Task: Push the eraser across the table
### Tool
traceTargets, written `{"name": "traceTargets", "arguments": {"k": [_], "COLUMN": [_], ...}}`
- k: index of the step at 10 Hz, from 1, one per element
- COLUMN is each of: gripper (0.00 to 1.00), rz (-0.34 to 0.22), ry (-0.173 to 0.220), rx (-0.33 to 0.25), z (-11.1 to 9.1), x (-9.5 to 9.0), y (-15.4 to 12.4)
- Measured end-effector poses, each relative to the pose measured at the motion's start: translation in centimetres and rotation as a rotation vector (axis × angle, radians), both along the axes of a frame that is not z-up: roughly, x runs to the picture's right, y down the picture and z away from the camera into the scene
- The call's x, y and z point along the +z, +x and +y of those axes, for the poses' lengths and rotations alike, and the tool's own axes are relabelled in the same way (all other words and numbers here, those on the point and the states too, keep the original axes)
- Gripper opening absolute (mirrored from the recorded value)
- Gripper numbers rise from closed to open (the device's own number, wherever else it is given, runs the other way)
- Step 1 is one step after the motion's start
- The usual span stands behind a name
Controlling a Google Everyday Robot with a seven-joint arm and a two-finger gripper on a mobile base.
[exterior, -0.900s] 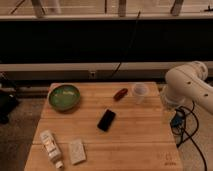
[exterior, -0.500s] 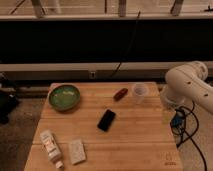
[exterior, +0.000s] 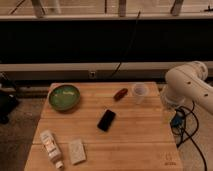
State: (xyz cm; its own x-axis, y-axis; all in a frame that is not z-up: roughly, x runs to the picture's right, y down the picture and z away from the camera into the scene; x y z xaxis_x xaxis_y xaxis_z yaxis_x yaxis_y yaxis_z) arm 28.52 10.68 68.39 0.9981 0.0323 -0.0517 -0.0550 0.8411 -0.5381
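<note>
The eraser [exterior: 106,120] is a flat black block lying near the middle of the light wooden table [exterior: 135,145]. My white arm [exterior: 190,87] is folded beside the table's right edge. My gripper [exterior: 176,120] hangs high by that edge, off the tabletop, well to the right of the eraser and not touching it.
A green bowl [exterior: 64,96] sits at the back left. A small red oblong object [exterior: 120,93] and a clear cup [exterior: 140,93] stand behind the eraser. A white tube [exterior: 51,148] and a pale beige block [exterior: 77,151] lie at the front left. Cables [exterior: 192,135] trail on the floor to the right.
</note>
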Motion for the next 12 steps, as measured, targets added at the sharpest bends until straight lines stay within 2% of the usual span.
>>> {"name": "traceTargets", "arguments": {"k": [6, 8, 10, 12], "gripper": [0.80, 0.80, 0.80, 0.80], "rz": [-0.001, -0.007, -0.023, -0.033], "ry": [-0.001, 0.000, 0.001, -0.002], "rx": [-0.008, -0.027, -0.060, -0.082], "z": [0.3, 1.0, 1.7, 2.8], "x": [0.1, 0.7, 1.6, 2.6], "y": [-0.2, -2.0, -5.6, -6.9]}}
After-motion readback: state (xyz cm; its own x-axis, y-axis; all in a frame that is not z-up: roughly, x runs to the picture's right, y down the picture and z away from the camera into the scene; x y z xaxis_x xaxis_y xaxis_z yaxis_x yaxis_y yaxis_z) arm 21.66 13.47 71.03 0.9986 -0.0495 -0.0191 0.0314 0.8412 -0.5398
